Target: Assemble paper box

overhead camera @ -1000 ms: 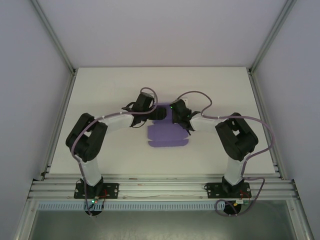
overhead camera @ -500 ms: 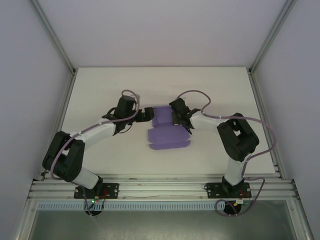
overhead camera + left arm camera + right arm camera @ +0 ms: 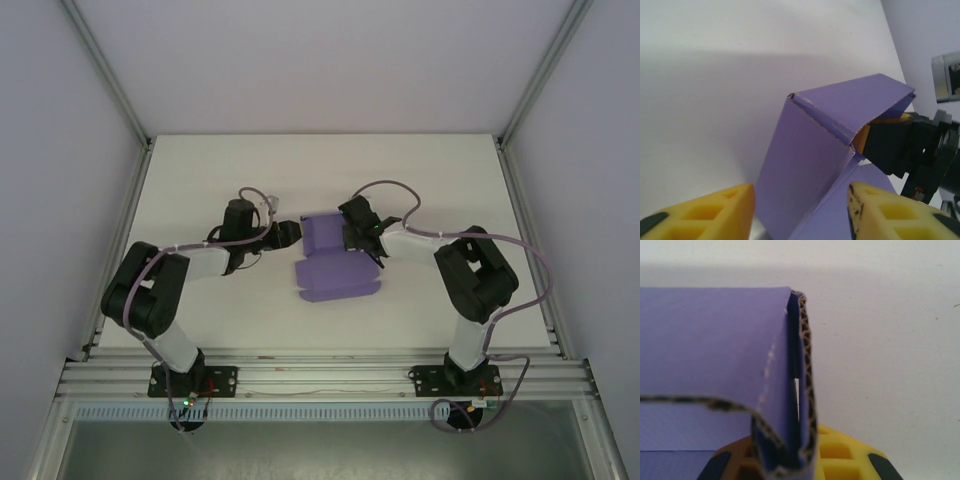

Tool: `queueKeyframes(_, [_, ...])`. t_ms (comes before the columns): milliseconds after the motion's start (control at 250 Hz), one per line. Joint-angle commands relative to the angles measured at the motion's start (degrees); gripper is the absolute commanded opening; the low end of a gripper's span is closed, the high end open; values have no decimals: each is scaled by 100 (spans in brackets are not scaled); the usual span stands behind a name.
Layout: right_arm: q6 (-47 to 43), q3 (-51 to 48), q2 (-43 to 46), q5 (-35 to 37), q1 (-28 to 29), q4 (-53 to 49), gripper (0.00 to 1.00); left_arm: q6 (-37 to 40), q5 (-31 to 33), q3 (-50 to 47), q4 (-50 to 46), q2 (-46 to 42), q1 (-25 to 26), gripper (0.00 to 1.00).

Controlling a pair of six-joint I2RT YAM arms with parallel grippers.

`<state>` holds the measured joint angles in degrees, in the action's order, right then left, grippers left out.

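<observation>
With our right gripper (image 3: 349,233) clamping the paper box (image 3: 335,275) wall, we are centring its raised panel between the parted left gripper (image 3: 297,233) fingers (image 3: 710,212) (for a square fold).

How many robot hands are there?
2. The left gripper sits at the paper box's left edge, jaws apart. The right gripper is at its right side, pinching a folded flap.

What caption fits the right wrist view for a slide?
Close-up: right gripper pinching a doubled-over flap of the purple paper box, white table behind.
</observation>
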<state>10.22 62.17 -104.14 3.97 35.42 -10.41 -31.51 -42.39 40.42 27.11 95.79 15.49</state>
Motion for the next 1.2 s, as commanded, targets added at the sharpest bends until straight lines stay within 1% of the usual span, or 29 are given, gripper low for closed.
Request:
queueKeyframes(0, [-86, 43, -172, -192, -13, -193, 0, -49, -370, 104, 536, 254, -26, 41])
queueKeyframes(20, [-94, 50, -176, -194, -9, -197, 0, -49, -419, 102, 574, 296, -21, 39])
queueKeyframes(76, [-99, 72, -186, -195, -21, -203, 0, -132, -513, 46, 832, 393, -25, 39])
queueKeyframes(128, [-103, 64, -193, -211, -33, -196, 0, -145, -522, 27, 882, 447, -31, 37])
queueKeyframes(268, [-152, 63, -179, -264, -31, -196, 0, -63, -351, 136, 688, 618, -30, 37])
queueKeyframes(468, [-188, 12, -204, -332, -30, -132, 0, -71, -349, 283, 690, 964, -33, 37])
queueKeyframes(532, [-204, 15, -212, -374, -33, -136, 0, -43, -330, 383, 565, 1083, -33, 32])
queueKeyframes(648, [-231, -9, -186, -399, -35, -96, 0, -41, -152, 465, 448, 1204, -28, 31])
queueKeyframes(704, [-243, -31, -168, -405, -35, -77, 0, -41, 23, 513, 257, 1261, -30, 29])
queueKeyframes(740, [-257, -14, -155, -414, -35, -69, 0, 128, 141, 572, 73, 1292, -24, 27])
queueKeyframes(855, [-274, 35, -199, -403, -34, -124, 0, 297, 508, 724, -441, 1320, 35, 27])
queueKeyframes(867, [-275, 37, -203, -398, -27, -127, 0, 329, 535, 736, -496, 1446, 45, 27])
queueKeyframes(907, [-278, 53, -212, -401, -35, -135, 0, 396, 711, 816, -718, 1486, 90, 27])
queueKeyframes(1079, [-262, 57, -195, -398, -35, -129, 0, 705, 1886, 1181, -1809, 1475, 411, 26])
queueKeyframes(1159, [-254, 59, -177, -336, -25, -149, 0, 762, 2691, 1387, -2378, 1465, 624, 19])
queueKeyframes(1195, [-249, 65, -168, -299, -22, -160, 0, 743, 3067, 1500, -2643, 1486, 720, 13])
